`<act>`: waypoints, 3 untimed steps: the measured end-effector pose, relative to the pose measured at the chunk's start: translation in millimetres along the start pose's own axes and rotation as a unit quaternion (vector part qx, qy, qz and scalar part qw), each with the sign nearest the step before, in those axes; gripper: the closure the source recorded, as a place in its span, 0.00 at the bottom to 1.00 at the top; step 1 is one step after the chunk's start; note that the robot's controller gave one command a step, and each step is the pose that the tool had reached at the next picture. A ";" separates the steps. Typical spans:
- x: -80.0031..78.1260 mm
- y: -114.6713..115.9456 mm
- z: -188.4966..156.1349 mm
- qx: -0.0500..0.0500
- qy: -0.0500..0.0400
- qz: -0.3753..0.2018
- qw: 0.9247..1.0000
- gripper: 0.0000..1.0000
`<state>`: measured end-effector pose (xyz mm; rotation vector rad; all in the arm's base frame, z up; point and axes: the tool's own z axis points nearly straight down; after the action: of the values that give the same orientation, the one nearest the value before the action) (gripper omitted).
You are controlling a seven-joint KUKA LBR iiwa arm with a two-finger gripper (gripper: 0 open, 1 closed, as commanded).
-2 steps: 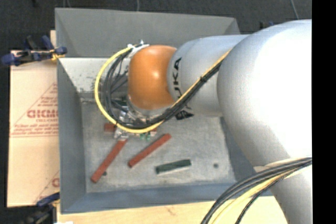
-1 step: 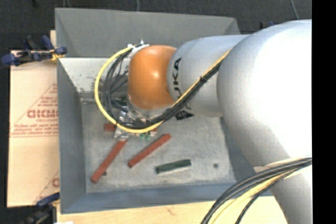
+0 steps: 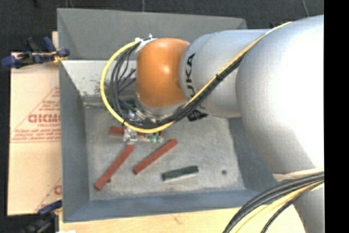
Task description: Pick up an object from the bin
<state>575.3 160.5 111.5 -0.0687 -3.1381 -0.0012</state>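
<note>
My gripper (image 3: pixel 136 123) hangs low over the bin's left middle, mostly hidden under the arm's orange cover. Just below it a long red-brown stick (image 3: pixel 114 166) runs diagonally toward the front left, its upper end touching or lying under the gripper. A second red-brown stick (image 3: pixel 155 156) lies parallel to it on the right. A short red-brown piece (image 3: pixel 115 131) pokes out at the gripper's left side. A small green bit (image 3: pixel 156 139) lies right beside the gripper's lower edge.
A dark green stick (image 3: pixel 180 173) lies flat near the bin's front wall, and a tiny dark speck (image 3: pixel 223 173) sits to its right. The arm covers the bin's back and right side, with yellow and black cables looped round the wrist.
</note>
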 end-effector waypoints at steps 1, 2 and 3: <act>-37.9 -26.6 -35.8 0.000 -0.003 -0.038 0.999 1.00; -37.8 -26.5 -35.8 -0.001 -0.003 -0.038 0.999 0.00; -37.8 -26.5 -35.8 -0.001 -0.003 -0.037 0.999 0.00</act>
<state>612.1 132.3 147.2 0.0482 -3.1448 -0.0028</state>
